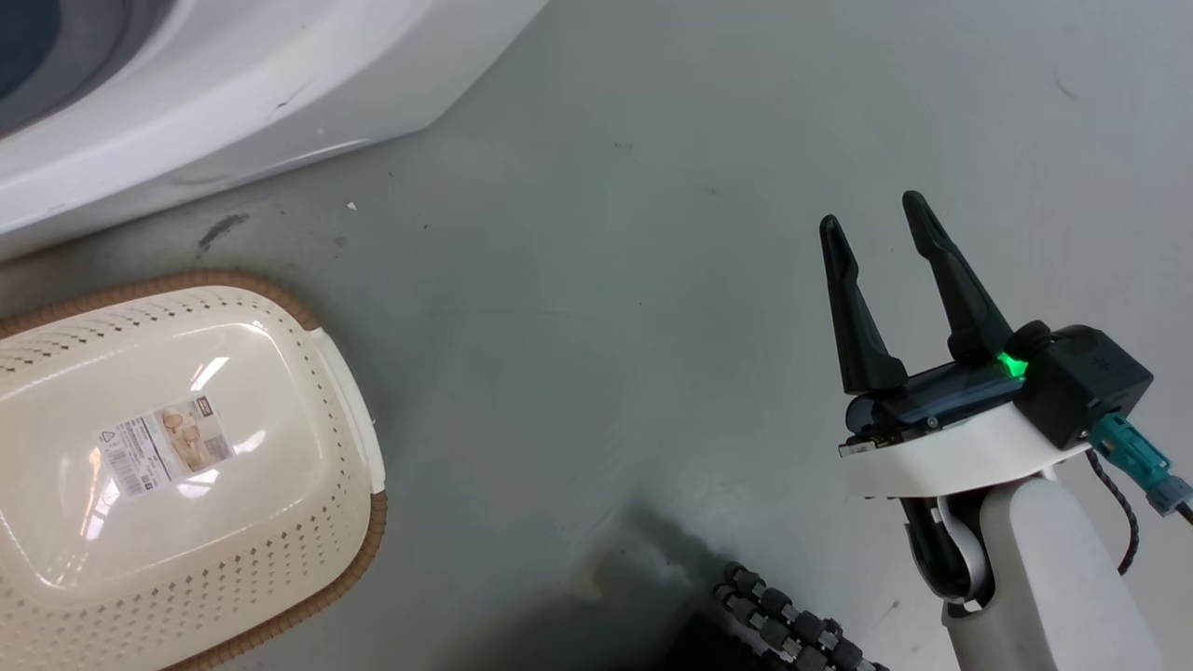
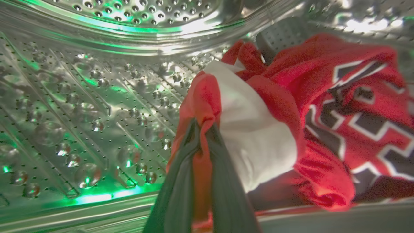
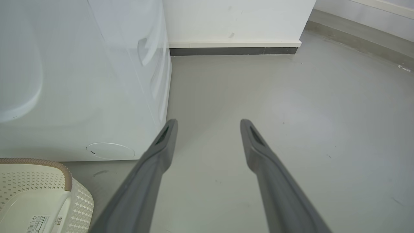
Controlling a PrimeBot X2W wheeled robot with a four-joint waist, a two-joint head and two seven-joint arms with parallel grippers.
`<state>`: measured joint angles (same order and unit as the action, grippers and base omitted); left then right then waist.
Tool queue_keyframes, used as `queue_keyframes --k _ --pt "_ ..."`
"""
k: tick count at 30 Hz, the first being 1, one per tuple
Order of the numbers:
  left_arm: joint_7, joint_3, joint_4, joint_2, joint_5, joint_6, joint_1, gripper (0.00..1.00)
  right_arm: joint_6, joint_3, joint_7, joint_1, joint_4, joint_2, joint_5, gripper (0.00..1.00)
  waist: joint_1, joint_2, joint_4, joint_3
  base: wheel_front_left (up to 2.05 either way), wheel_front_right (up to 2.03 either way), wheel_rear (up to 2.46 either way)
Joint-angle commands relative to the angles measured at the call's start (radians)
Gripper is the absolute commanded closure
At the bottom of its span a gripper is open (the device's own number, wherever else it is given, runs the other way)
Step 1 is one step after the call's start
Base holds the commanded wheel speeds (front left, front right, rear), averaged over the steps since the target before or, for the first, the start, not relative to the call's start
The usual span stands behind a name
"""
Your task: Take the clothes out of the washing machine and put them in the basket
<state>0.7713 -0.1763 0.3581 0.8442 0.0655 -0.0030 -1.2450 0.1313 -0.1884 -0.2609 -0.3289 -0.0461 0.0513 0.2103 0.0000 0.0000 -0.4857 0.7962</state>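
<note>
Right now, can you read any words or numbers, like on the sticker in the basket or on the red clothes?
Sticker on the bottom of the basket: small print, too tiny to read.
Red clothes: big black-and-white letter or number shapes, folded and blurred, so they can't be read.
Washing machine: no writing on the parts I can see.

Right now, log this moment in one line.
left hand: shut on clothes, inside washing machine | right hand: open, over floor | basket: empty | stage: clothes not yet out
</note>
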Motion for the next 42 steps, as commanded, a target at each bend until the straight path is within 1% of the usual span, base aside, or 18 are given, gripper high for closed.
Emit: queue_keyframes --k 1,4,10,11,17,18,19,20,21,26,30,31,35,42 --pt "-0.044 0.002 0.015 -0.014 0.006 0.009 0.020 1.00 -0.001 0.005 -0.006 -0.007 -0.005 -0.002 -0.004 0.00 0.0000 0.0000 0.002 -0.017 0.00 0.00 0.00" --pt "-0.164 0.012 0.065 -0.046 0.028 0.030 0.042 1.00 -0.001 0.014 -0.006 0.004 -0.009 -0.002 -0.009 0.00 0.0000 0.0000 0.006 -0.050 0.00 0.00 0.00" --pt "-0.415 0.034 0.210 -0.131 0.087 0.057 0.119 1.00 -0.001 0.036 -0.006 0.035 -0.023 -0.002 -0.026 0.00 0.0000 0.0000 0.021 -0.145 0.00 0.00 0.00" --pt "-0.453 0.043 0.238 -0.153 0.108 0.061 0.134 1.00 -0.001 0.041 -0.006 0.043 -0.026 -0.002 -0.030 0.00 0.0000 0.0000 0.026 -0.163 0.00 0.00 0.00" --pt "-0.661 0.078 0.384 -0.235 0.182 0.053 0.233 1.00 -0.001 0.059 -0.004 0.085 -0.050 -0.002 -0.050 0.00 0.0000 0.0000 0.049 -0.279 0.00 0.00 0.00" --pt "-0.691 0.077 0.405 -0.248 0.189 0.048 0.255 1.00 -0.001 0.063 -0.003 0.092 -0.054 -0.001 -0.051 0.00 0.0000 0.0000 0.053 -0.300 0.00 0.00 0.00" --pt "-0.691 0.077 0.405 -0.248 0.189 0.048 0.255 1.00 -0.001 0.063 -0.003 0.092 -0.054 -0.001 -0.051 0.00 0.0000 0.0000 0.053 -0.300 0.00 0.00 0.00" --pt "-0.751 0.093 0.436 -0.271 0.212 0.046 0.292 1.00 -0.001 0.071 0.003 0.110 -0.058 -0.001 -0.055 0.00 0.0000 0.0000 0.061 -0.339 0.00 0.00 0.00" --pt "-0.751 0.093 0.436 -0.271 0.212 0.046 0.292 1.00 -0.001 0.071 0.003 0.110 -0.058 -0.001 -0.055 0.00 0.0000 0.0000 0.061 -0.339 0.00 0.00 0.00" --pt "-0.872 0.119 0.486 -0.316 0.261 0.030 0.374 1.00 -0.001 0.088 0.029 0.152 -0.054 -0.001 -0.073 0.00 0.0000 0.0000 0.087 -0.426 0.00 0.00 0.00" --pt "-0.948 0.126 0.494 -0.346 0.283 0.017 0.423 1.00 -0.001 0.097 0.050 0.186 -0.036 -0.001 -0.081 0.00 0.0000 0.0000 0.113 -0.480 0.00 0.00 0.00" --pt "-0.987 0.128 0.478 -0.372 0.296 0.011 0.454 1.00 -0.001 0.103 0.067 0.209 -0.025 -0.001 -0.091 0.00 0.0000 0.0000 0.135 -0.515 0.00 0.00 0.00" --pt "-1.014 0.125 0.438 -0.397 0.304 0.007 0.498 1.00 -0.001 0.109 0.092 0.235 -0.005 -0.001 -0.100 0.00 0.0000 0.0000 0.159 -0.559 0.00 0.00 0.00" --pt "-1.030 0.120 0.307 -0.435 0.311 0.015 0.591 1.00 -0.001 0.124 0.123 0.276 0.026 -0.002 -0.110 0.00 0.0000 0.0000 0.197 -0.630 0.00 0.00 0.00"
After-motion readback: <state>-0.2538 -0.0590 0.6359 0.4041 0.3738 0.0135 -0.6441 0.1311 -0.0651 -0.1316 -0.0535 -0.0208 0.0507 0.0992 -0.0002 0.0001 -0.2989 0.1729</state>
